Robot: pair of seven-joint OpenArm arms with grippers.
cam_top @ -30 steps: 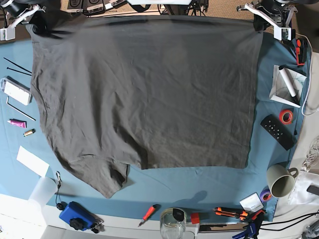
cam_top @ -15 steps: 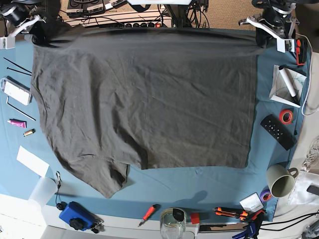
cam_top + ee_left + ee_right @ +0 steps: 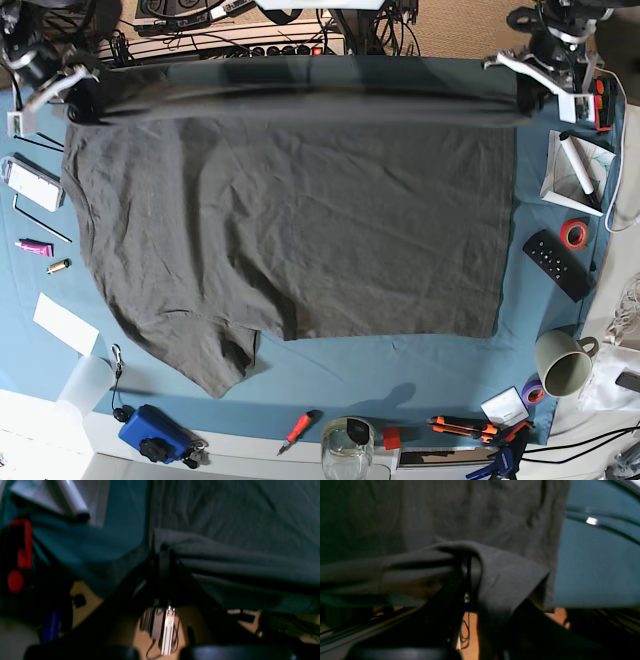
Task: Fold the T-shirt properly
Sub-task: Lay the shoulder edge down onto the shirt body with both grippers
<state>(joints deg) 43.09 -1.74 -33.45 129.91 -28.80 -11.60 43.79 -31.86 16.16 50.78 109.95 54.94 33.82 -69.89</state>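
Note:
The dark charcoal T-shirt (image 3: 290,220) lies spread on the blue tablecloth (image 3: 400,365), a sleeve at the lower left. Its far edge is lifted and stretched taut between both grippers across the top of the base view. My left gripper (image 3: 527,98) is shut on the right far corner; the left wrist view shows the fabric (image 3: 225,557) bunched in the gripper (image 3: 162,552). My right gripper (image 3: 80,103) is shut on the left far corner; the right wrist view shows the cloth (image 3: 500,575) draped over the gripper (image 3: 467,562).
Right of the shirt lie a paper roll (image 3: 580,165), red tape (image 3: 573,234), a black remote (image 3: 557,263) and a mug (image 3: 563,362). At the left lie a phone (image 3: 32,183), a pink tube (image 3: 33,247) and paper (image 3: 65,323). Tools, a jar (image 3: 346,448) and a blue device (image 3: 152,431) line the near edge.
Both grippers have moved toward the near side with the shirt's far edge. The bare tablecloth and the cables behind the table now show beyond the edge.

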